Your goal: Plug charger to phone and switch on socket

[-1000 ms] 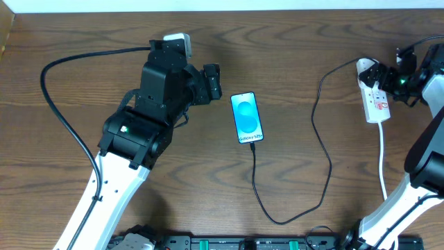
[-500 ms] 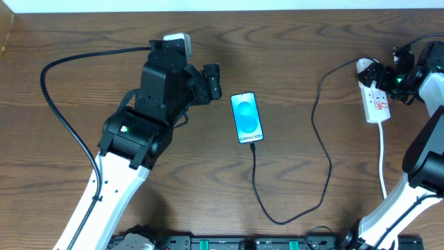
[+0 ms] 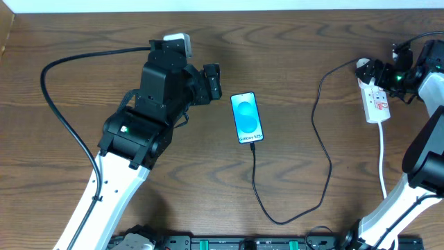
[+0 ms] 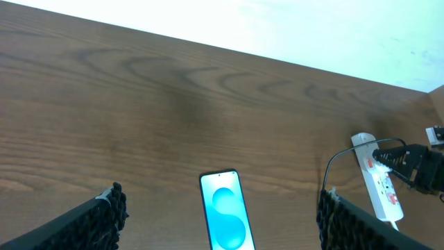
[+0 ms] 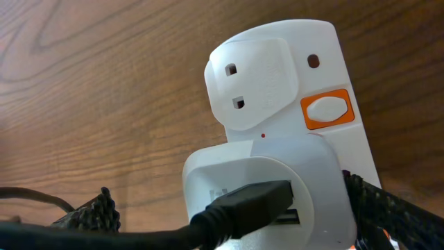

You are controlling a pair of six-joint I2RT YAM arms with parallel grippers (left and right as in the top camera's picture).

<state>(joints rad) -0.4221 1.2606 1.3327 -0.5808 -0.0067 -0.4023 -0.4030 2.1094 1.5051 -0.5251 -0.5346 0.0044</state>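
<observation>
One light, rigid plastic strip, the socket [image 3: 375, 101], lies on the table [image 3: 83, 42] well right of the phone [image 3: 248, 117]. It'll likely skid if shoved, so I'd press straight down on its small orange switch [image 5: 326, 111] rather than pinch. The right tool [image 3: 383, 73] hovers spread wide over the socket end farthest up from the phone, while the left tool [image 3: 210, 82] sits just left of the phone, wide and empty. Only the right wrist view reveals that switch, while overhead shows the charger [image 3: 322, 160] reaching the phone's lower edge.
</observation>
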